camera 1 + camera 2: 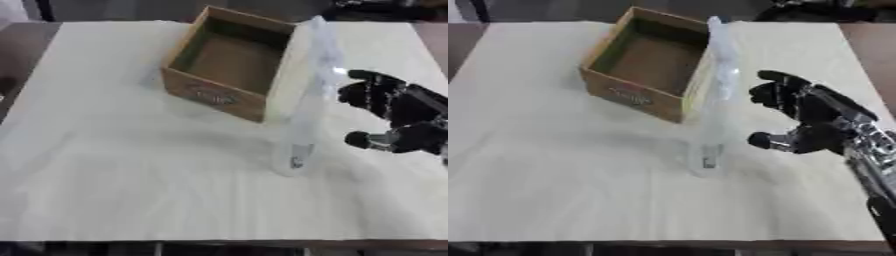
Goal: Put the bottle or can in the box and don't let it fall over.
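A tall clear plastic bottle stands upright on the pale table, just right of the box's front right corner. The open wooden box sits at the table's far middle, with nothing visible inside it. My right hand hovers just right of the bottle, its fingers spread and its thumb pointing toward the bottle, a small gap between them. It holds nothing. My left hand shows in neither view.
The table's right edge runs close behind my right hand. Broad bare tabletop lies left of the box and in front of the bottle. Dark shapes sit beyond the far edge.
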